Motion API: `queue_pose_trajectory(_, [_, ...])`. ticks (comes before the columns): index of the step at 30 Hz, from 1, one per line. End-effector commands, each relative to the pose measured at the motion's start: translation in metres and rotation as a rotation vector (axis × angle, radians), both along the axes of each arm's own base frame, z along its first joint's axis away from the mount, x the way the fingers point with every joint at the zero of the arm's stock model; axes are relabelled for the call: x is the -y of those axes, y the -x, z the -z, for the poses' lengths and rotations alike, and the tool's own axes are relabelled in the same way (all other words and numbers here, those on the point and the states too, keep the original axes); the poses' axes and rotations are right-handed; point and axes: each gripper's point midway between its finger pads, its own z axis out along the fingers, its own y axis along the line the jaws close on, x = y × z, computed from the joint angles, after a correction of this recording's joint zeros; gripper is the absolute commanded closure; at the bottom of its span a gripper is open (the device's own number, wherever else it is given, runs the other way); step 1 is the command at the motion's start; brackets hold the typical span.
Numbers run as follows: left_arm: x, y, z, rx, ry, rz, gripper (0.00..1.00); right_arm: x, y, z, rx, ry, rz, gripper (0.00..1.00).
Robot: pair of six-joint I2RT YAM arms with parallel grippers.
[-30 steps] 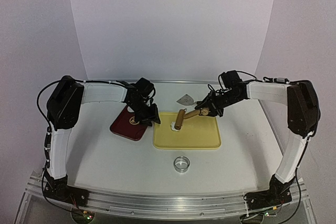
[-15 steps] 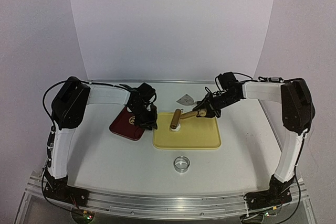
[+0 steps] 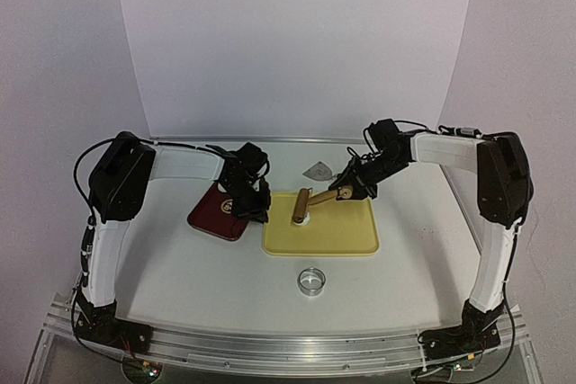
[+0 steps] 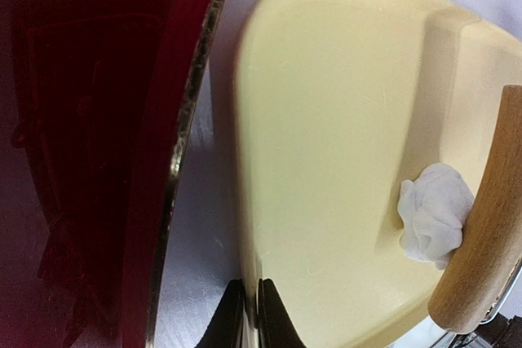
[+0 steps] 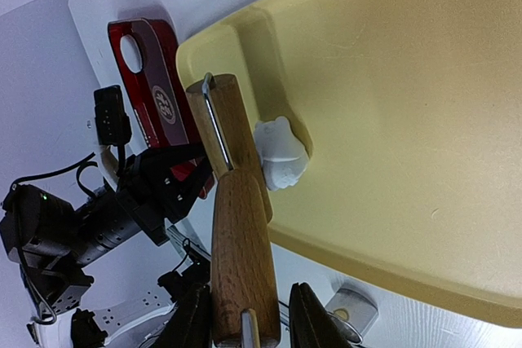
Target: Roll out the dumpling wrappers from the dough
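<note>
One soft white crumpled dough lump (image 4: 432, 213) is sitting on the floor of the single pale yellow rectangular plastic tray (image 4: 326, 120). It is lying ahead of the left gripper (image 4: 251, 315), across the tray floor from its jaws. It is pressing against the side of the one wooden rolling pin with a metal bracket (image 5: 236, 226). The lump is showing no clear pointed end and is looking slightly longer along the roller's side.

The right gripper (image 5: 245, 323) is clamping the pin's handle between its jaws, the pin's long axis running straight out from them and the dough touching its far part.

The left jaws are pinched to a thin slit over the tray's rim. One dark red glossy board (image 4: 81, 120) is lying just beside them. One shiny round ring cutter (image 3: 311, 281) is resting well behind both jaws, toward the bases.
</note>
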Motion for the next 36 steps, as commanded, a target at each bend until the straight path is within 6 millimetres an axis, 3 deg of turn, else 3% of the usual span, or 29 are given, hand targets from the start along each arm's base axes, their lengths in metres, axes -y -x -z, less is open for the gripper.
queue_pose_trajectory(1, [-0.004,0.0,0.005,0.002,-0.031,0.007,0.95,0.021,0.009,0.041,-0.065,0.194,0.021,1.0])
queue_pose_trajectory(5, [-0.006,0.001,0.006,0.001,-0.039,0.005,1.0,0.035,0.01,0.049,-0.072,0.283,0.046,1.0])
queue_pose_trajectory(17, [-0.01,0.002,0.007,0.005,-0.048,0.006,1.0,0.059,0.02,0.074,-0.123,0.435,0.042,1.0])
queue_pose_trajectory(23, [-0.007,0.002,0.005,0.013,-0.03,0.008,1.0,0.064,0.025,0.092,-0.152,0.466,0.027,1.0])
queue_pose_trajectory(32, [-0.006,0.002,0.006,0.01,-0.023,0.004,1.0,0.091,0.034,0.128,-0.177,0.62,0.015,1.0])
queue_pose_trajectory(36, [-0.007,0.002,0.007,0.01,-0.023,-0.001,1.0,0.094,0.037,0.134,-0.188,0.64,0.013,1.0])
